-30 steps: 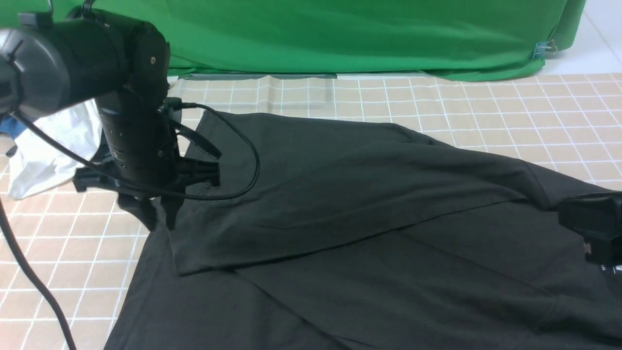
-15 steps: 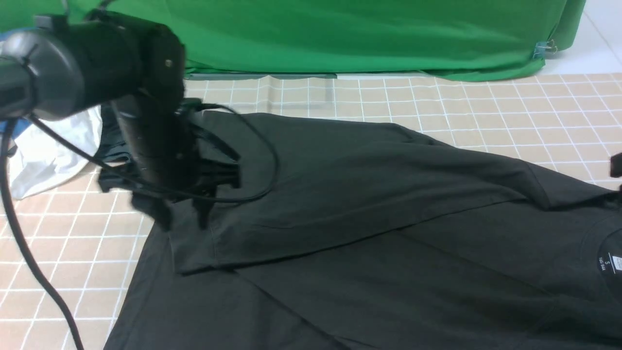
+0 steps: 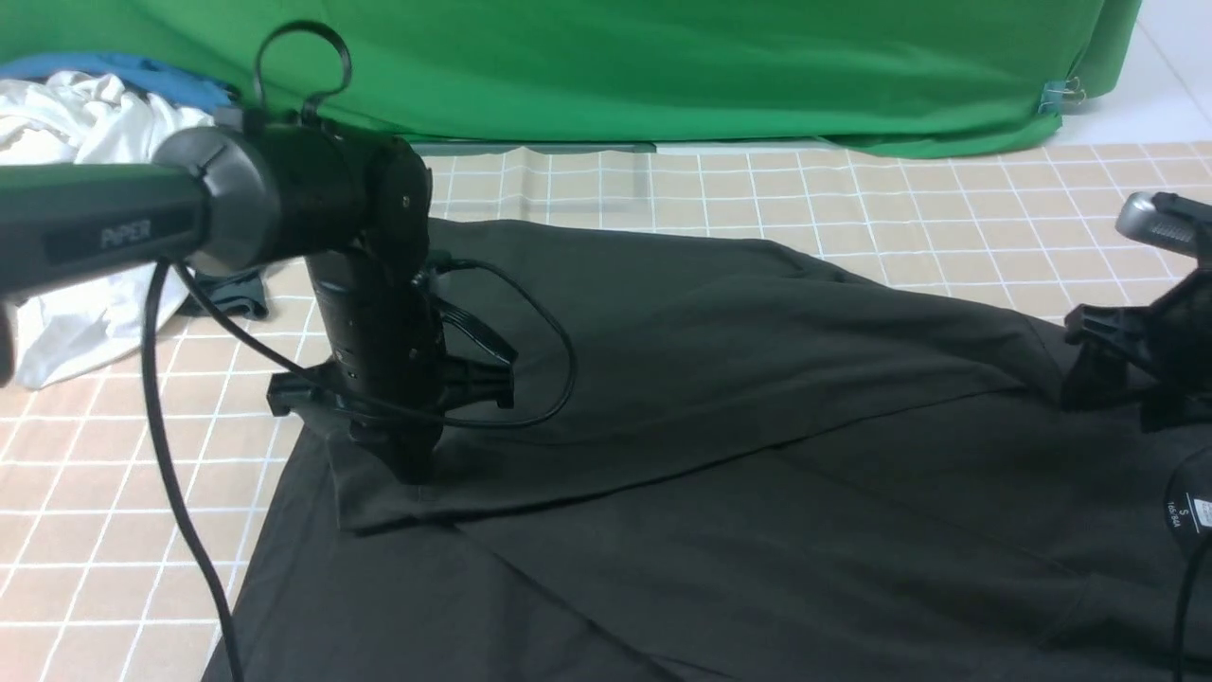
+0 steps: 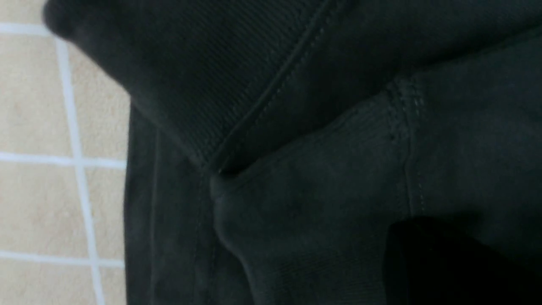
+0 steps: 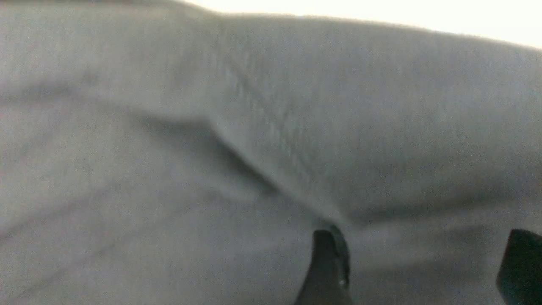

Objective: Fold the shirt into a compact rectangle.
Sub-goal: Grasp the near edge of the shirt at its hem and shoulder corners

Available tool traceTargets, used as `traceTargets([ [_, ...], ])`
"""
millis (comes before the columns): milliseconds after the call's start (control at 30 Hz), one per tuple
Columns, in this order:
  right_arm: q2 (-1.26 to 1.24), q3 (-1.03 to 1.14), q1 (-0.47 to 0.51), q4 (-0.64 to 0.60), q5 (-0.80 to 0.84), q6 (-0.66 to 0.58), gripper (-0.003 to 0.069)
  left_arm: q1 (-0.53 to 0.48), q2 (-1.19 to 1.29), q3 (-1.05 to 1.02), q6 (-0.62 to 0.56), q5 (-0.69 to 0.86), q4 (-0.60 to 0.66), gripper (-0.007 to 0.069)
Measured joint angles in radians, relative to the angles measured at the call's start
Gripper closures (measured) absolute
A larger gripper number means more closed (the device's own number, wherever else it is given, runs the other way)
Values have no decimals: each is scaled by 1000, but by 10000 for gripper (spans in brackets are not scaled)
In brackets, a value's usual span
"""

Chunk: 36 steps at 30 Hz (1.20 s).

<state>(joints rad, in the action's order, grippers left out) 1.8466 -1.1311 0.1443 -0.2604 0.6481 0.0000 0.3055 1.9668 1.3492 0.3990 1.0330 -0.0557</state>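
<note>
The black shirt lies spread over the checked tablecloth, its far part folded toward me as a flap whose hem runs across the middle. A white neck label shows at the right edge. My left gripper points straight down on the flap's left end, shut, with its tips pinched into the cloth beside the hem. In the left wrist view a dark finger rests on bunched black fabric. My right gripper hangs just over the shirt near the collar, open. Its two fingers stand wide apart above the fabric.
A white garment, blue cloth and a small dark garment lie at the far left. Green backdrop cloth closes off the back. The tablecloth shows behind the shirt. The left arm's cable hangs down at the left.
My left gripper moved right from the shirt's left edge onto the flap and shut there. The right gripper left the shirt, came back at the right edge and opened wide.
</note>
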Motion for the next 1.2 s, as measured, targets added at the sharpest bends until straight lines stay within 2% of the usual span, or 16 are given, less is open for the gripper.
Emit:
traceTargets([
  [267, 52, -12, 0, -5, -126, 11, 120, 0, 0, 0, -16, -13, -3, 614],
  [367, 59, -12, 0, -7, -175, 12, 144, 0, 0, 0, -16, -16, -3, 614],
  [467, 66, -12, 0, -7, -236, 7, 312, 0, 0, 0, -19, -16, -4, 614],
  [500, 67, -12, 0, -7, -241, 0, 326, 0, 0, 0, -20, -16, -6, 614],
  [567, 68, -12, 0, -7, -271, -15, 517, 0, 0, 0, -26, -16, -5, 614],
  [600, 68, -12, 0, -7, -271, -15, 529, 0, 0, 0, -28, -16, -5, 614],
  [633, 68, -12, 0, -6, -286, -26, 589, 0, 0, 0, -39, -16, -6, 614],
  [833, 58, -12, 19, 5, -305, -30, 599, 0, 0, 0, -45, -16, -6, 614],
  [1067, 41, -12, 66, 5, -349, -30, 571, 0, 0, 0, -46, -36, -5, 614],
  [1200, 41, -12, 80, 13, -406, -30, 470, 0, 0, 1, -46, -79, -7, 614],
])
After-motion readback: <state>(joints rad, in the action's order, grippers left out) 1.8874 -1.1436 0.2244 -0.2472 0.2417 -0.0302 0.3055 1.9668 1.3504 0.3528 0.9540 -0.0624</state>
